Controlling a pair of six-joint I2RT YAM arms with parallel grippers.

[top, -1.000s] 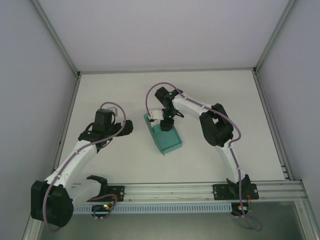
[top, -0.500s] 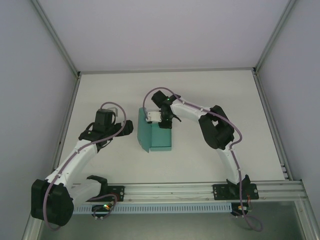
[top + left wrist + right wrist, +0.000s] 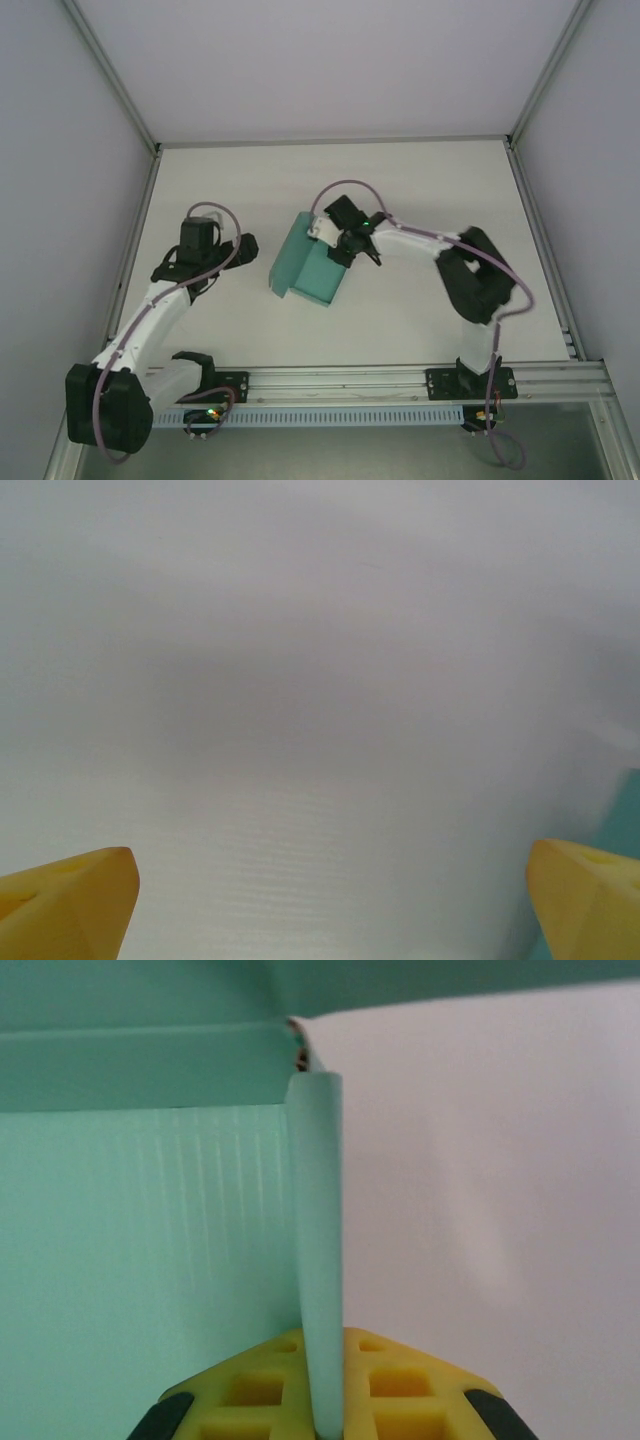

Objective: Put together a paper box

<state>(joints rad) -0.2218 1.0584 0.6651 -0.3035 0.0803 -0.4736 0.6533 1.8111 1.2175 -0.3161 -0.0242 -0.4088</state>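
Observation:
The teal-green paper box [image 3: 303, 268] lies partly folded in the middle of the table, one side flap raised on its left. My right gripper [image 3: 345, 246] is at the box's far right edge, shut on an upright card wall. In the right wrist view that thin wall [image 3: 318, 1260] runs up between the yellow fingers [image 3: 250, 1390], and my right gripper [image 3: 322, 1405] pinches it, with the box floor [image 3: 150, 1240] to its left. My left gripper [image 3: 246, 247] hovers just left of the box. It is open [image 3: 330, 910], with nothing between its fingertips [image 3: 70, 900], and a teal sliver [image 3: 630, 820] shows at the right edge.
White walls enclose the white table [image 3: 450, 190] on three sides. An aluminium rail [image 3: 340, 380] with both arm bases runs along the near edge. Bare table surface lies behind and to the right of the box.
The right gripper has turned the box and shifted it a little left; its elbow has swung out to the right. The left arm has drawn back slightly to the left.

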